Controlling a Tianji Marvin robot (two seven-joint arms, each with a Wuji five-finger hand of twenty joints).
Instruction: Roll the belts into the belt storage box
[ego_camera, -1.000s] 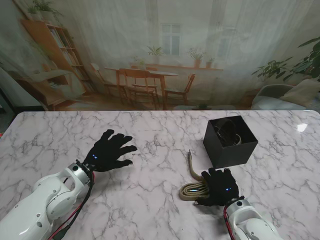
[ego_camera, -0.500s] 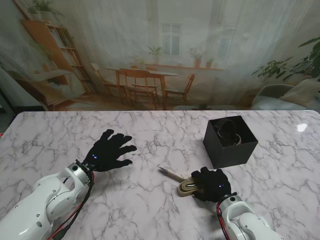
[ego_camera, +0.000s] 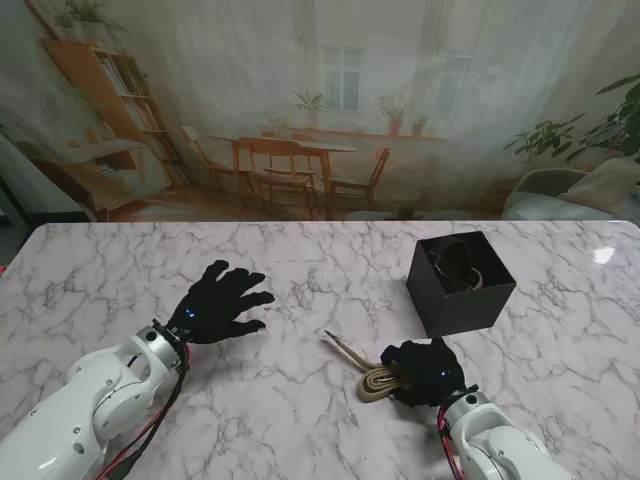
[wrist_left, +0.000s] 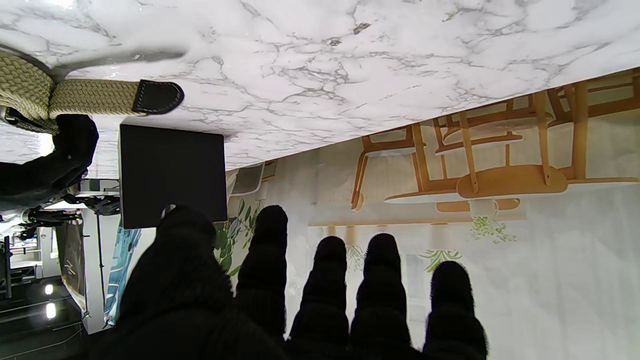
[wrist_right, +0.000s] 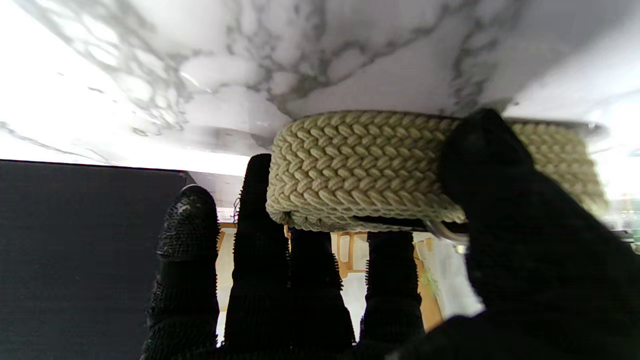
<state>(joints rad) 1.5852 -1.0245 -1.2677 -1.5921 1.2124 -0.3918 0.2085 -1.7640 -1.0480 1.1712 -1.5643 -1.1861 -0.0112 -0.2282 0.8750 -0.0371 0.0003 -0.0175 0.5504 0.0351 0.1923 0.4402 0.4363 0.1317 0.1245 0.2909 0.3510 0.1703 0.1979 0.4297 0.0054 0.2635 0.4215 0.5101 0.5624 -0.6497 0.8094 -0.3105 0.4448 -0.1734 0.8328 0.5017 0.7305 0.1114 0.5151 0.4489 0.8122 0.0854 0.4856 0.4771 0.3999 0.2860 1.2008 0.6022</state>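
A tan braided belt (ego_camera: 372, 378) lies part-rolled on the marble, its dark tip (ego_camera: 335, 340) pointing away to the left. My right hand (ego_camera: 428, 370) is shut on the coil; the right wrist view shows the thumb and fingers (wrist_right: 260, 200) pinching the woven roll (wrist_right: 370, 165). The black belt storage box (ego_camera: 459, 281) stands just beyond that hand, with a rolled belt inside it (ego_camera: 455, 265). My left hand (ego_camera: 218, 300) is held open above the table far to the left, holding nothing. From the left wrist view the belt's tip (wrist_left: 155, 96) and the box (wrist_left: 172, 175) are visible.
The marble table (ego_camera: 320, 420) runs to its far edge against a printed backdrop of a room. My two white forearms (ego_camera: 90, 400) rise from the near corners.
My right hand has kept hold of the coil while the belt's free end swung from pointing away from me to lying leftward, and it has shortened. The left hand has stayed still.
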